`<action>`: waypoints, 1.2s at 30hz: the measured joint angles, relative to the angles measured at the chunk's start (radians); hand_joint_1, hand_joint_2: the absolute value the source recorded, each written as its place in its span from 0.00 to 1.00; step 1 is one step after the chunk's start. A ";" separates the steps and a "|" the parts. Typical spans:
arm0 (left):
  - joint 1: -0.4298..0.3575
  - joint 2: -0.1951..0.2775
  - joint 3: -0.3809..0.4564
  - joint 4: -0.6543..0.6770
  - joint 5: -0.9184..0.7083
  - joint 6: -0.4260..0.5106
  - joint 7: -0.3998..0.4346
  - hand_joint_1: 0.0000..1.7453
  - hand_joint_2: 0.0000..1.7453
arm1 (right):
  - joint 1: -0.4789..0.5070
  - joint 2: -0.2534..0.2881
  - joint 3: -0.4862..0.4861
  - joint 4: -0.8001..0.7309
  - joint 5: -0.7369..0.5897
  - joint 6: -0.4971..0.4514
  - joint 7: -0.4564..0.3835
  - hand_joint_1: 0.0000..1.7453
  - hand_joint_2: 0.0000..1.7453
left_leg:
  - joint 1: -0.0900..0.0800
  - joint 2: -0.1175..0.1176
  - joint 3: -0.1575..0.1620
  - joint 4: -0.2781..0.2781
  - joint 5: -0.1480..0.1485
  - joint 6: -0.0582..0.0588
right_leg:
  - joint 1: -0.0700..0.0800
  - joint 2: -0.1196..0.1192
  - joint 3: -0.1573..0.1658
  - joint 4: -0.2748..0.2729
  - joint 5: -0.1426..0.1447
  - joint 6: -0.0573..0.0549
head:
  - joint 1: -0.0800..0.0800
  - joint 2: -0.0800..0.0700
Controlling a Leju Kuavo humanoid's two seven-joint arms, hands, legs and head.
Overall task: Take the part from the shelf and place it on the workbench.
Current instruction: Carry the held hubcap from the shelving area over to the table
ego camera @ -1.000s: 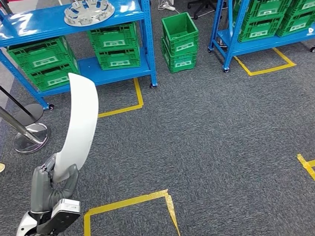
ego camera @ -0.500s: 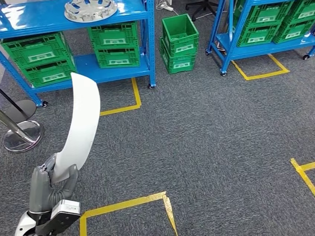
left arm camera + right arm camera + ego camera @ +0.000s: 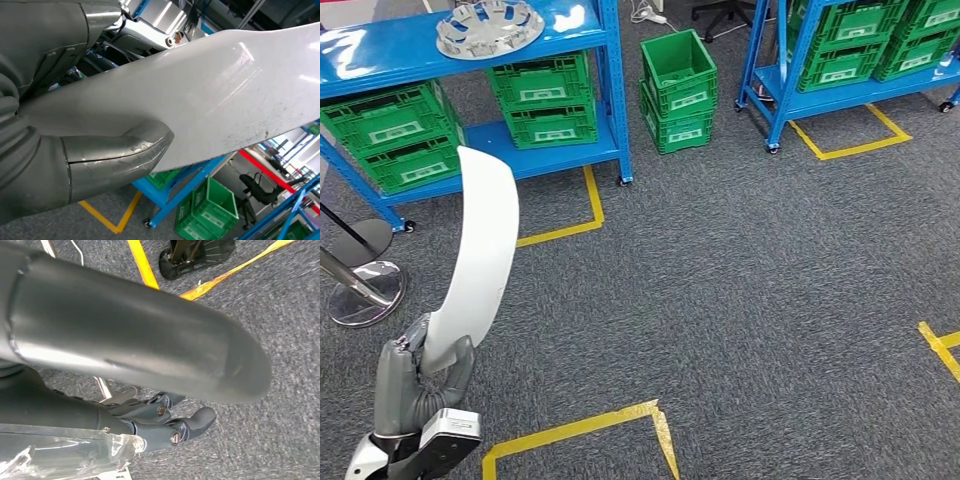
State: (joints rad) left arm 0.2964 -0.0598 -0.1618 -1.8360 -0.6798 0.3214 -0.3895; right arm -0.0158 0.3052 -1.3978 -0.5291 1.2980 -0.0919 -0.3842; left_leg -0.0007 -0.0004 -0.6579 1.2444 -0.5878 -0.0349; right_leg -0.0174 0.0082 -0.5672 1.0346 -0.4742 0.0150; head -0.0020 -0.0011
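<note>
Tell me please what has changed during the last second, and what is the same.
The whole picture has shifted a little, so the camera moved, not the things. The left hand still grips the white curved part, held upright as before. The wheel cover remains on the blue shelf, with the green crates beneath.

Left hand [image 3: 422,375] raised, thumb clamping white part [image 3: 478,255]; right hand [image 3: 177,427] hanging, uncurled.

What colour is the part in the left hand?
White, glossy; the part shows best in the head view.
</note>
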 joint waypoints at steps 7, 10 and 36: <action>0.002 -0.008 0.008 -0.005 -0.004 -0.005 0.000 1.00 1.00 | -0.002 -0.001 -0.002 0.000 0.001 0.000 -0.001 0.00 0.00 | 0.005 -0.001 0.055 -0.222 0.171 0.007 | -0.004 0.008 0.045 -0.006 -0.047 0.029 | -0.002 0.000; 0.003 -0.012 0.010 -0.009 -0.006 -0.009 0.000 1.00 1.00 | -0.002 0.000 -0.002 0.000 0.002 0.001 -0.001 0.00 0.00 | 0.004 -0.004 0.074 -0.250 0.155 0.029 | -0.004 0.004 0.069 -0.017 -0.048 0.053 | 0.002 0.000; 0.010 -0.087 0.079 -0.050 -0.057 -0.115 -0.018 1.00 1.00 | -0.018 -0.005 -0.006 0.000 0.019 0.025 0.008 0.00 0.00 | 0.019 -0.031 0.066 -0.188 0.126 -0.016 | -0.010 0.049 -0.003 -0.009 0.025 0.012 | 0.003 0.000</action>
State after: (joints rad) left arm 0.3063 -0.1470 -0.0826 -1.8858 -0.7371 0.2059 -0.4078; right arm -0.0341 0.2997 -1.4036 -0.5287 1.3170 -0.0667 -0.3767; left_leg 0.0187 -0.0312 -0.5923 1.0566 -0.4623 -0.0509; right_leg -0.0272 0.0572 -0.5700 1.0253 -0.4495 0.0274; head 0.0012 -0.0011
